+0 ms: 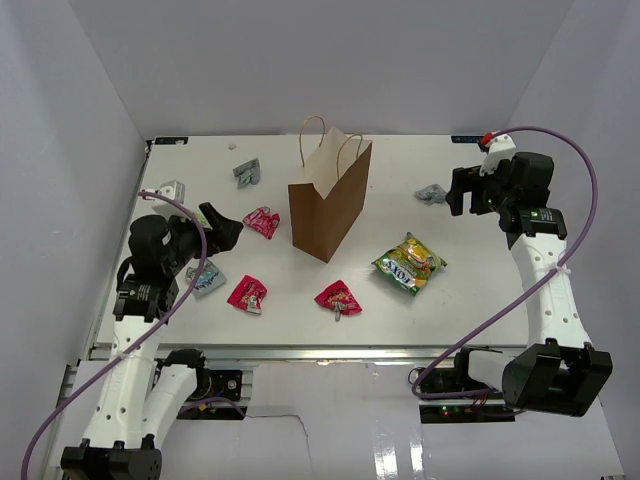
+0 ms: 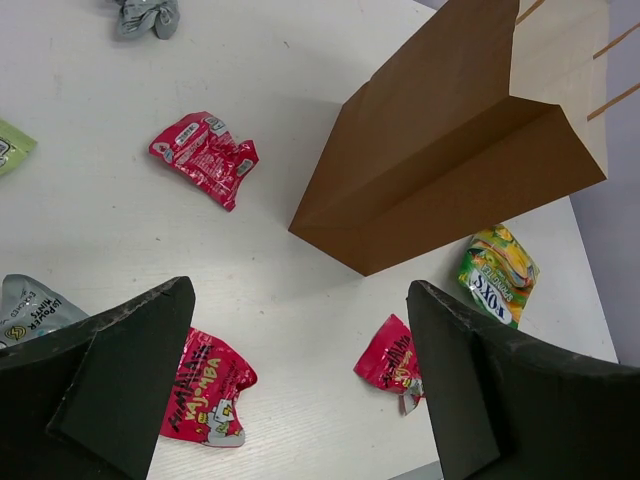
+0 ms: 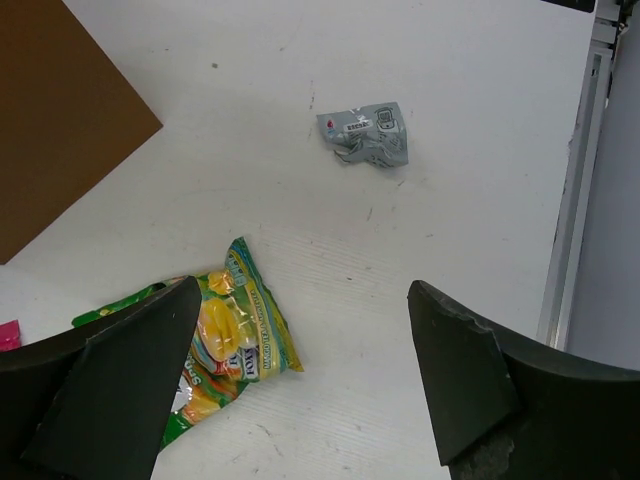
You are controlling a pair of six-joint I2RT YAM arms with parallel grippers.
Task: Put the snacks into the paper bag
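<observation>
Found left gripper (image 2: 300, 290) spread wide, empty, matte black wedge fingers (image 2: 120, 380) near crinkly red foil packets (image 2: 205, 155). Found right gripper (image 3: 305, 290) equally wide, empty, near a crumpled grey packet (image 3: 365, 135) and a glossy green-yellow packet (image 3: 235, 350). Saw stiff brown paper bag (image 1: 328, 200) upright mid-table, packets scattered around it, on smooth white table (image 1: 480, 300) between pale walls (image 1: 350, 60).
</observation>
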